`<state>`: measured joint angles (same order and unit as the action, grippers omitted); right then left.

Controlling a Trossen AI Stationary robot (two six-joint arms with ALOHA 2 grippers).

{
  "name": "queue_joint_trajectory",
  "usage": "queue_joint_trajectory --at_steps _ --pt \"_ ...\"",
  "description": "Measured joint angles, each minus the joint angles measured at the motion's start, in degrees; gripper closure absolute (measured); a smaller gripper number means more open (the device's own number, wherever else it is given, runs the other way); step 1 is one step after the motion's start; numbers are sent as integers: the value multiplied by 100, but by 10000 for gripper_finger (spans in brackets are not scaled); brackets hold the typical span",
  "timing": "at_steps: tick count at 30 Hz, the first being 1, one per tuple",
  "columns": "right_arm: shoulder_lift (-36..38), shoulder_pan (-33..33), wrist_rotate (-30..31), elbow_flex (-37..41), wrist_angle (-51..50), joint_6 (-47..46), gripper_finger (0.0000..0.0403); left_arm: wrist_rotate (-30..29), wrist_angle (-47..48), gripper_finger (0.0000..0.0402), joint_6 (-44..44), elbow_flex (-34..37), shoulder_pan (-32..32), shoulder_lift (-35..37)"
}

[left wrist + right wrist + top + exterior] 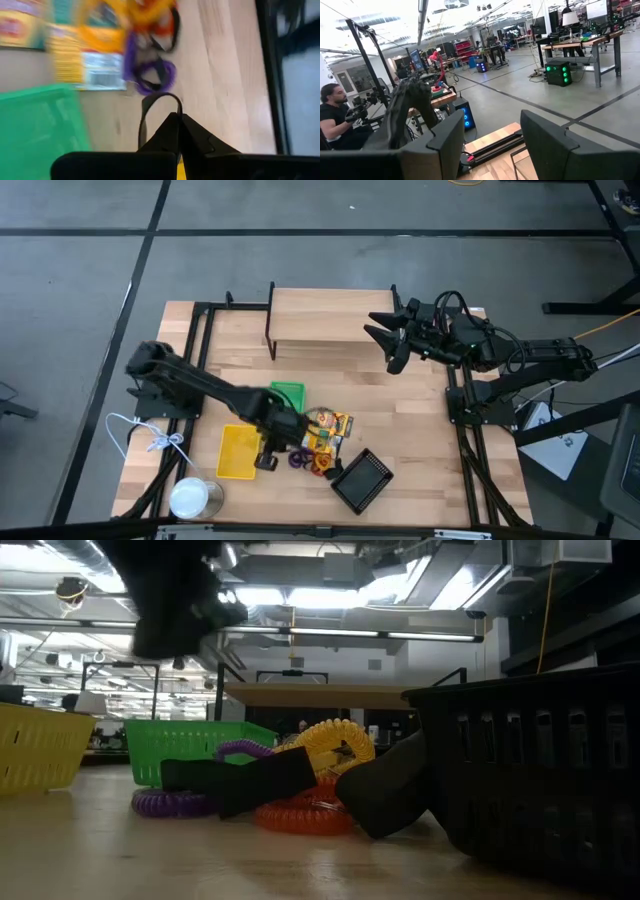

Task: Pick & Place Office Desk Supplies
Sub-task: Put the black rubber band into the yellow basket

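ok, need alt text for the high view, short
Overhead view of a wooden table: the left gripper, jaws shut, sits by the yellow tray, beside a pile of printed boxes and purple and orange loops. A green tray lies above the pile, a black mesh tray below right. The right gripper waits open at the far side.

1. From my remote seat, I took this for a robotics lab or workshop: an open hall with a grey concrete floor [520, 95] marked by dark lines.
2. Beyond my right gripper [490, 145], workbenches [580, 50] carried equipment, and a box with green lights [559, 73] stood under one.
3. Off to that gripper's side, a person [335, 120] sat at another rig.
4. Exposed ceiling ducts and strip lights [330, 590] ran overhead.
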<state>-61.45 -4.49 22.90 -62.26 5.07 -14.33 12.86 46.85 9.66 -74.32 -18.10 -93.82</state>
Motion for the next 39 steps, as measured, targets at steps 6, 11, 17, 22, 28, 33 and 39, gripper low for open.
queue_joint_trajectory --at_steps 6,11,17,22,28,33,39 --pt "0 0 -2 0 -1 4 206 -370 137 399 973 -4 -8 924" --pt "0 0 -2 0 -4 24 206 -430 951 399 1824 -4 -450 1290" --pt "0 0 -1 0 -31 45 206 -104 871 398 2860 629 -1190 1338" --pt "0 0 2 0 -56 133 206 -421 430 398 3733 1296 -1603 1336" --pt "0 0 2 0 -49 133 206 -433 403 377 4465 1647 -1750 1336" --pt "0 0 4 0 -47 133 206 -369 405 314 4570 1779 -1749 1336" --pt "0 0 22 0 -47 133 206 -394 389 224 4675 1773 -1738 1336"
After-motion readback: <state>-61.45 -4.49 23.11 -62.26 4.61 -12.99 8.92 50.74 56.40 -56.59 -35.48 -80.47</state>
